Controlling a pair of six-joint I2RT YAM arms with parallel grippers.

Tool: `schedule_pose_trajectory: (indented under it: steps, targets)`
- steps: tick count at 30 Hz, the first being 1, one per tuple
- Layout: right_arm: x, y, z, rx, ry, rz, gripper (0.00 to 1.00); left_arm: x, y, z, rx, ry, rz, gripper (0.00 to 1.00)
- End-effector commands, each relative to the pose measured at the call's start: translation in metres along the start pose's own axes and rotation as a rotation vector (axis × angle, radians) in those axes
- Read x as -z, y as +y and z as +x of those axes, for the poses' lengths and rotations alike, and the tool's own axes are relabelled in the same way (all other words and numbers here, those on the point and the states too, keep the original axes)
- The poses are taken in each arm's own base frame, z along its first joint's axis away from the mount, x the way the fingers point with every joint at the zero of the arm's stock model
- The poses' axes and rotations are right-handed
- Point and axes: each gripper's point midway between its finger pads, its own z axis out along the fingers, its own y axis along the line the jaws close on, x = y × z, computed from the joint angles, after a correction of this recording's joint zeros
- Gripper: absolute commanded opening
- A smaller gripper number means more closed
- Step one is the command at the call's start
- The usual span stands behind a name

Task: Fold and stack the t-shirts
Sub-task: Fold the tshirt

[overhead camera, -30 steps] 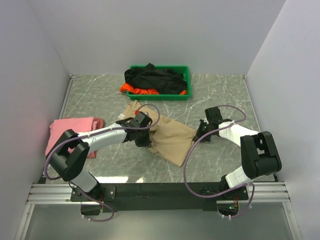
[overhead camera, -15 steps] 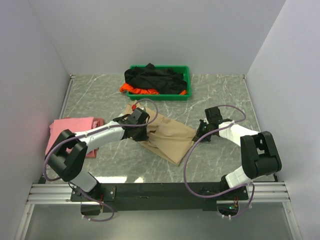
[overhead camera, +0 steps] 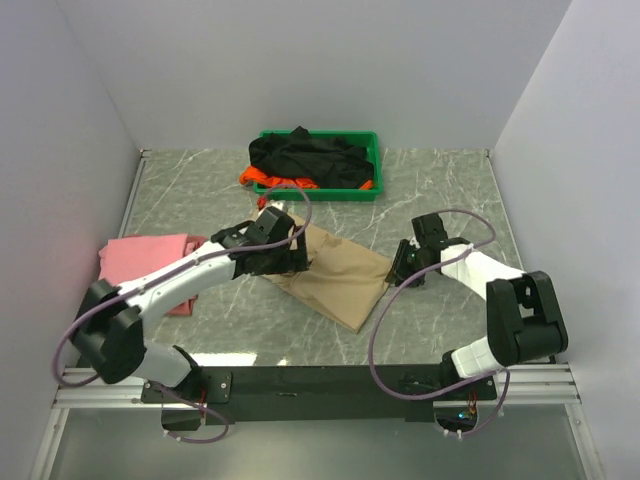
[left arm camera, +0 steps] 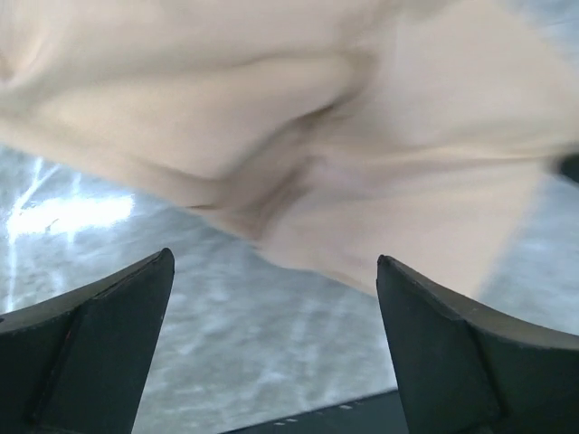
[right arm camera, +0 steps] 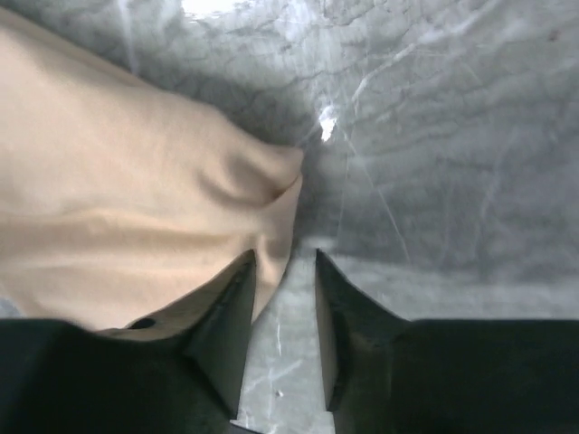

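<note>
The beige t-shirt lies folded flat in the middle of the table. My left gripper hovers over its left edge, jaws wide open and empty; in the left wrist view the left gripper has beige t-shirt ahead of it. My right gripper sits at the shirt's right corner. In the right wrist view the right gripper is partly open, and the beige corner lies loose beside the left finger. A pink t-shirt lies folded at the left. Black and orange t-shirts sit bunched in the tray.
The green plastic tray stands at the back centre of the marbled table. White walls close in the left, back and right sides. The arm bases and a metal rail run along the near edge.
The left gripper opened wide, let go of the beige shirt and rose above it. The fold settled flat. The right gripper opened partway, releasing the corner.
</note>
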Motion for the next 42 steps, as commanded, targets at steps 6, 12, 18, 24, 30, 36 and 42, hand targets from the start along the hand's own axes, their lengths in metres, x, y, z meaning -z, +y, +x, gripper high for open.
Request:
schedule_pose_trajectory:
  steps: [6,12,18,24,30,36,42]
  targets:
    - [0.036,0.024,-0.039,0.020,-0.145,-0.046,0.56,0.054,-0.119,0.009,-0.222,-0.126,0.357,0.99]
    - [0.028,0.037,-0.050,0.017,-0.134,-0.101,0.57,0.022,-0.178,0.084,-0.429,0.016,0.444,0.82]
    - [0.017,0.036,-0.046,0.005,-0.093,-0.097,0.55,-0.003,-0.191,0.128,-0.524,0.072,0.382,0.78]
    - [-0.001,0.017,-0.039,-0.033,-0.066,-0.021,0.53,-0.035,-0.181,0.146,-0.553,0.110,0.298,0.71]
    - [-0.011,0.013,-0.034,-0.043,-0.035,-0.015,0.49,-0.061,-0.161,0.165,-0.588,0.156,0.177,0.48]
    - [-0.012,0.011,-0.037,-0.051,-0.040,-0.003,0.14,-0.070,-0.142,0.182,-0.585,0.200,0.112,0.00]
    - [0.003,0.001,-0.046,-0.047,-0.079,0.047,0.00,-0.048,-0.167,0.178,-0.595,0.165,0.189,0.01]
